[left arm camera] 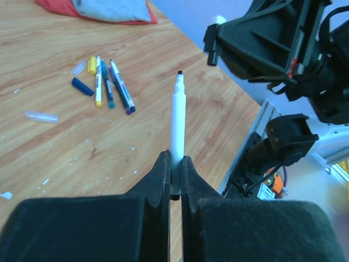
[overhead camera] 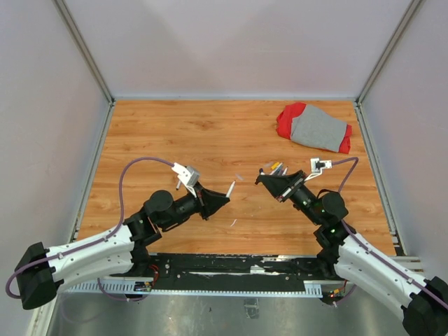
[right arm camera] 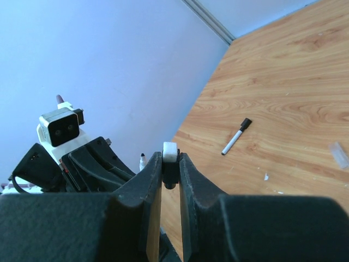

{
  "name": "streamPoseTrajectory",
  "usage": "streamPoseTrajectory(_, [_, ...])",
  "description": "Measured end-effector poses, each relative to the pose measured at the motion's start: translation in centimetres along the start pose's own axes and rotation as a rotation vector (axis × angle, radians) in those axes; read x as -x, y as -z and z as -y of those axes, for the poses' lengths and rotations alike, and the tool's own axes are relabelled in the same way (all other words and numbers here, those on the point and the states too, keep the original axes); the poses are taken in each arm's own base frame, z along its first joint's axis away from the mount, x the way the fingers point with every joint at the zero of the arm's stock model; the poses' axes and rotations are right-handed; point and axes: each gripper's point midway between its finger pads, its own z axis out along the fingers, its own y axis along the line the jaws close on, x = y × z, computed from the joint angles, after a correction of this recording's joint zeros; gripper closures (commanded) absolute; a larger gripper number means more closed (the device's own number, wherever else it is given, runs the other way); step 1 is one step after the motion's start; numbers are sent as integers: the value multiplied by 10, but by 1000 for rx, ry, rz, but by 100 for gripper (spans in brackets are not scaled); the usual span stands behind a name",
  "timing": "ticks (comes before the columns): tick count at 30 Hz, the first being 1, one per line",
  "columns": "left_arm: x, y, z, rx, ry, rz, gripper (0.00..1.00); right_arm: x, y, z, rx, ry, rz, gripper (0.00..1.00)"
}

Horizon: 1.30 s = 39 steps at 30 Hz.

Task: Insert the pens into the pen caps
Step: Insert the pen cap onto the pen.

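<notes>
— What does the overhead camera give you?

— Both arms are over the counter [overhead camera: 168, 133], their hands facing each other near the middle but apart. The left hand [overhead camera: 225, 200] grips a white pen [overhead camera: 230, 189]. What the right hand [overhead camera: 260, 177] carries is too small to tell from there.

— The right wrist camera settles it. Its fingers [right arm camera: 147, 185] are clamped on a short cap [right arm camera: 170, 150], white on top and dark below.

— And the left wrist camera shows the pen pinched low on its barrel, dark tip pointing away toward the right hand.

— The other pens?

— From above, part of one by the left wrist, and a small bunch beside the right hand. The left wrist view separates them: a yellow-ended pen [left arm camera: 98, 82] and blue pens [left arm camera: 122, 90] lying side by side, a loose blue cap [left arm camera: 83, 86] just beside them and a clear tube [left arm camera: 41, 115] farther off.

— The right wrist view shows a black-ended pen [right arm camera: 235, 136] lying alone on the wood.

— A red and grey cloth [overhead camera: 315, 127] sits at the far right.
</notes>
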Motion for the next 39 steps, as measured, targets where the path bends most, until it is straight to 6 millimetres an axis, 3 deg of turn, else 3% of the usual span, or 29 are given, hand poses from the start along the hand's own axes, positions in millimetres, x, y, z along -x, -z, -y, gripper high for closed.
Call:
streamPoseTrajectory(8, [-1, -7, 15, -76, 21, -1, 100, -6, -5, -20, 43, -66, 57, 99])
streamPoseTrajectory(16, [-6, -9, 25, -120, 30, -20, 99, -11, -15, -17, 33, -85, 68, 99])
streamPoseTrajectory(39, [-13, -11, 26, -130, 37, -44, 99, -12, -19, -32, 101, -95, 43, 99])
